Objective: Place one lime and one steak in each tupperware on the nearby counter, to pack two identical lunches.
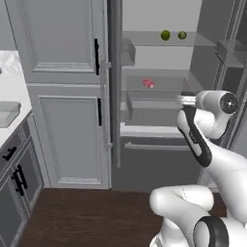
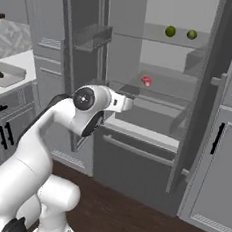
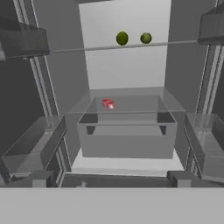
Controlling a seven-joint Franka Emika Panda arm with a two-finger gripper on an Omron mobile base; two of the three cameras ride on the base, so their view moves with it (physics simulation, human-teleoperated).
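two limes sit side by side on the fridge's upper shelf; below it lies a small red steak. the gripper faces them, jaw width unclear. limes look slick, rollable: pinch across the middle.

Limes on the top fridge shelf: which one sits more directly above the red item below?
The left lime; it sits nearly over the red item, while the right lime is further off to the side.

Limes yellow-green; steak red; tupperware grey.
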